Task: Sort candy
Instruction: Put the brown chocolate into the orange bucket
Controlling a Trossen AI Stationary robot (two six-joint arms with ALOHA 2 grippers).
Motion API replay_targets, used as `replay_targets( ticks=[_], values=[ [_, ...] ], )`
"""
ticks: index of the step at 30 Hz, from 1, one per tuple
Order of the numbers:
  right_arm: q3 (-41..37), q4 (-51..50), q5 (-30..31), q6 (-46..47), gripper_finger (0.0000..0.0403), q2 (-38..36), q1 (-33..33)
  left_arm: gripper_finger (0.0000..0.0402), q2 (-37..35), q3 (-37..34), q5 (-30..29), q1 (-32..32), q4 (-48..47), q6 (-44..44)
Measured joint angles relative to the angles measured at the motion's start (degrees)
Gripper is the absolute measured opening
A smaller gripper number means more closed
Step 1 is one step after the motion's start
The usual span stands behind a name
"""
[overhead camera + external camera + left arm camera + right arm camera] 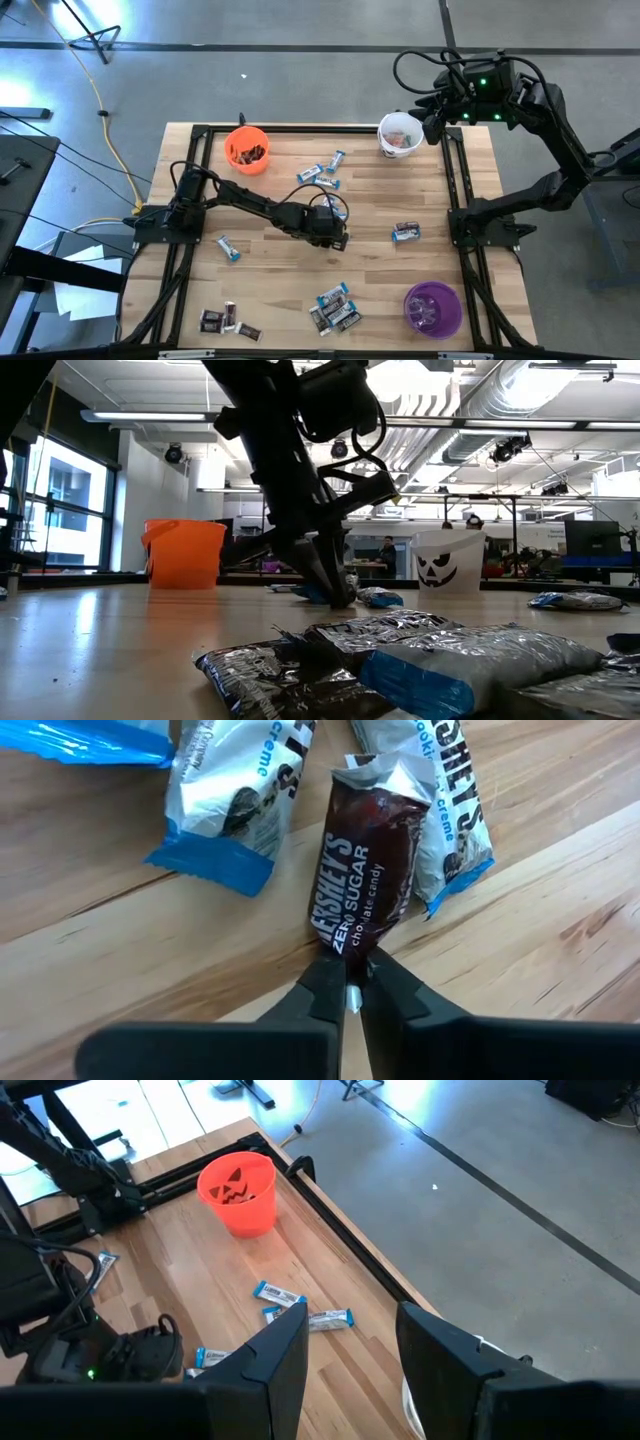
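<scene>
Pale wooden planks form the counter [300, 270], framed by black rails, with wrapped candies close by the left arm's jaws [338, 238] near the middle. Those jaws are pressed together, pinching the crimped end of a dark brown foil candy [362, 880]; two blue-and-white wrapped pieces [232, 795] lie just beyond it, one touching its far side. Right arm's jaws [350, 1350] stand spread above the round white cup [400, 135] at the far edge. An orange cup [247, 149] and purple cup [432, 308] sit well apart.
</scene>
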Motion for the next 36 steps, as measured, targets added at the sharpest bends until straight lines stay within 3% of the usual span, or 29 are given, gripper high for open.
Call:
replay_targets(
  ticks=[22, 36],
  values=[
    [0.02, 0.01, 0.02, 0.01, 0.0149, 0.00, 0.00, 0.0000, -4.38, -0.05, -2.17, -1.30, 0.62, 1.19],
    [0.01, 0.00, 0.02, 0.01, 0.0149, -0.01, 0.00, 0.0000, -23.19, 0.04, -15.73, -2.64, -5.88, 9.45]
  ],
)
